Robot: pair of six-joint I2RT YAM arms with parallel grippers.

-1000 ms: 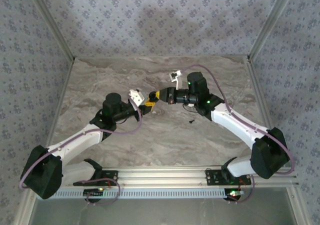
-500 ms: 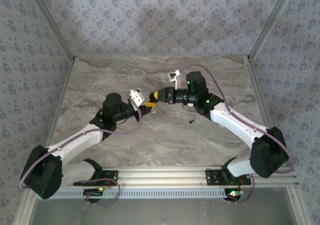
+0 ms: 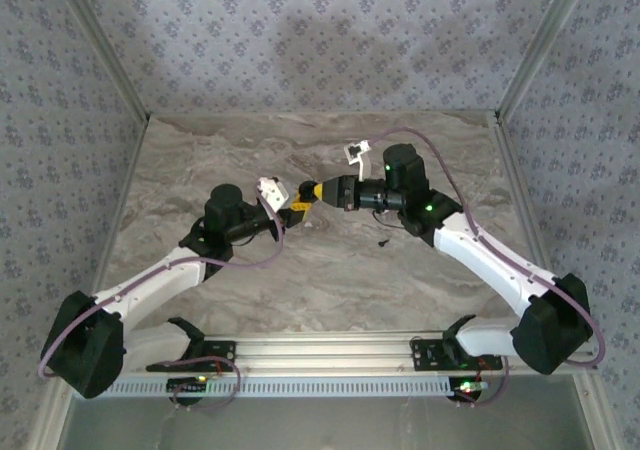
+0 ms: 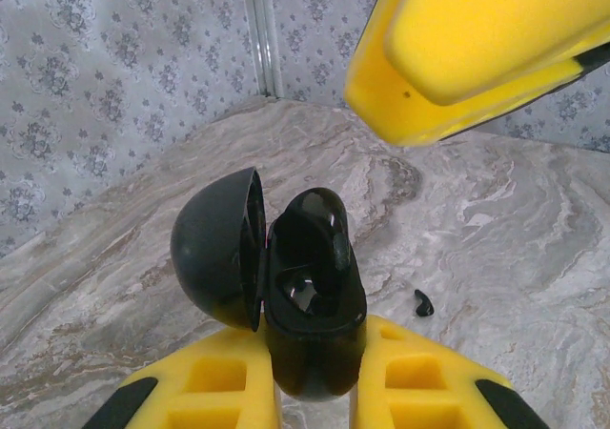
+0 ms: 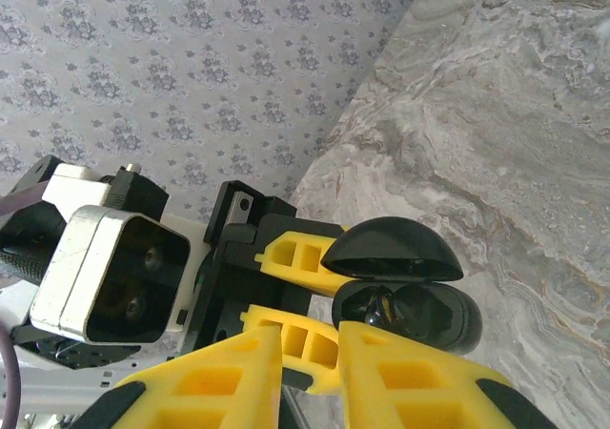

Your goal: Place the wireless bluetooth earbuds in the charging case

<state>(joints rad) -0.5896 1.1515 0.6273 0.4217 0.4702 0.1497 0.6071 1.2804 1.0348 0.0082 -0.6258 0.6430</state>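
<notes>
The left tool (image 4: pixel 319 357) is gripping the black charging case (image 4: pixel 319 257), its lid (image 4: pixel 214 248) hanging open to one side. The right tool (image 5: pixel 313 338) is hovering just beside the case's mouth, its fingers standing narrowly apart and nothing visible between them. One black earbud (image 4: pixel 423 303) is lying on the counter (image 4: pixel 505 229) nearby.

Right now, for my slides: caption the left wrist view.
Left gripper holds open black charging case; one black earbud lies on the table.

Black case (image 4: pixel 315 334) clamped upright in left gripper (image 4: pixel 317 391), lid (image 4: pixel 214 248) hinged open to the left, right gripper finger (image 4: pixel 457 57) just above, black earbud (image 4: pixel 423 303) on marble table (image 4: pixel 515 238).
</notes>
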